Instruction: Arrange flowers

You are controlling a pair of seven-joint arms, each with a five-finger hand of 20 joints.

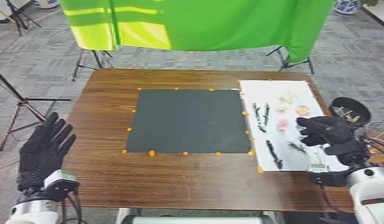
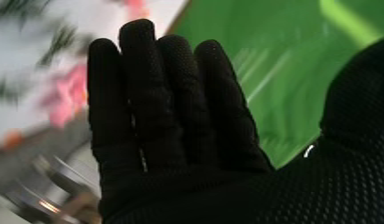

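Black fabric glove, right hand [image 1: 326, 131]: open. Fingers straight and close together, thumb spread wide from them, grip empty. It sat over the right side of the long white sheet [image 1: 259, 90], near the round black container [image 1: 347, 99] at the table's right edge. It didn't touch the sheet.

Flowers were on the sheet: cream bloom [image 1: 287, 97] at the far end, round peach bloom [image 1: 302, 110] nearer, ruffled pink bloom [image 1: 282, 125] just left of the right hand. Slim dark-green stems [image 1: 267, 115] lay left of the blooms, longer dark-green stem [image 1: 275, 154] toward the near end.

Left hand, black glove [image 1: 46, 150], also open, fingers straight, at the left edge of the brown wooden table [image 1: 108, 100]. Dark grey rectangular mat [image 1: 188, 120] lay between the hands, left of the sheet.
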